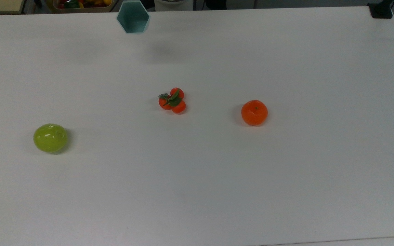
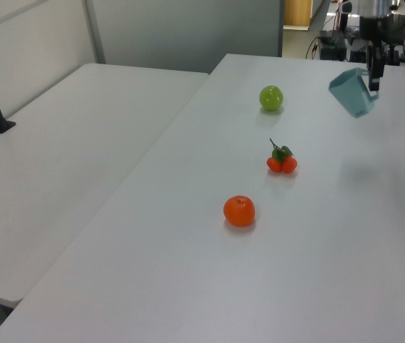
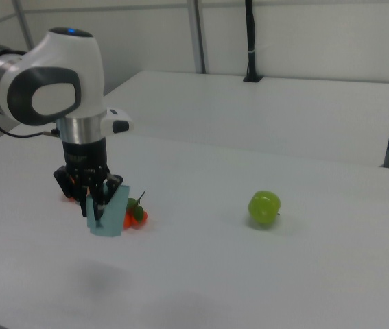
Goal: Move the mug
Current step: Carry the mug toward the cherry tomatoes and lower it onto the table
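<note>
The pale blue-green hexagonal mug [image 1: 133, 20] hangs in the air above the far edge of the white table [image 1: 217, 177], its opening facing up in the top view. In the left view the mug [image 2: 352, 93] tilts a little under my gripper [image 2: 373, 80]. From the right view, the gripper [image 3: 92, 208] points down and is shut on the handle of the mug [image 3: 112, 214]. A faint shadow lies on the table below it.
A green apple [image 1: 50, 137] sits at the top view's left. A cluster of small red-orange fruits with leaves [image 1: 172, 100] lies mid-table, and a tangerine [image 1: 254, 112] to its right. A black clamp [image 1: 381, 10] holds the far right corner. A second table [image 2: 59, 143] adjoins.
</note>
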Action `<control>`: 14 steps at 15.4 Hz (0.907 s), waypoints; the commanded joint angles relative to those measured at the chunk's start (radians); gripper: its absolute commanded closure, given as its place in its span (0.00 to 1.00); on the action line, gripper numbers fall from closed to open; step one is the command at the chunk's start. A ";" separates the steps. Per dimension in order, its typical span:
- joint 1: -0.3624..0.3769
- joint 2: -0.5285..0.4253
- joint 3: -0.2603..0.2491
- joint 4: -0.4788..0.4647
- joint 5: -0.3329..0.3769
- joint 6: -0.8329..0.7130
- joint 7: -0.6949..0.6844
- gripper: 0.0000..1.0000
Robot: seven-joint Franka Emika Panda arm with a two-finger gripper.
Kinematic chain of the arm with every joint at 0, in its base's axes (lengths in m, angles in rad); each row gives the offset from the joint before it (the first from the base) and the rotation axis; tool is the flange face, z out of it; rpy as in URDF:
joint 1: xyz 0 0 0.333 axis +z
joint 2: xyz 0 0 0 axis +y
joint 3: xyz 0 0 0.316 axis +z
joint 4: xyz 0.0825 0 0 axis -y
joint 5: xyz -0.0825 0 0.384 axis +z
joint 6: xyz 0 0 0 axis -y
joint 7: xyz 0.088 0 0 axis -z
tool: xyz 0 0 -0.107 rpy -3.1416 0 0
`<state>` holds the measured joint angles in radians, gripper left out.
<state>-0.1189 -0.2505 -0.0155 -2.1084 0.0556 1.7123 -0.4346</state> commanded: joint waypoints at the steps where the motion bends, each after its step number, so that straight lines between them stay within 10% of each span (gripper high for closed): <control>1: 0.008 -0.039 -0.011 -0.132 0.007 0.114 -0.044 0.95; 14: 0.008 -0.013 -0.012 -0.383 0.010 0.599 -0.041 0.95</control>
<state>-0.1191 -0.2462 -0.0167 -2.4426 0.0555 2.2259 -0.4591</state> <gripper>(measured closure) 0.758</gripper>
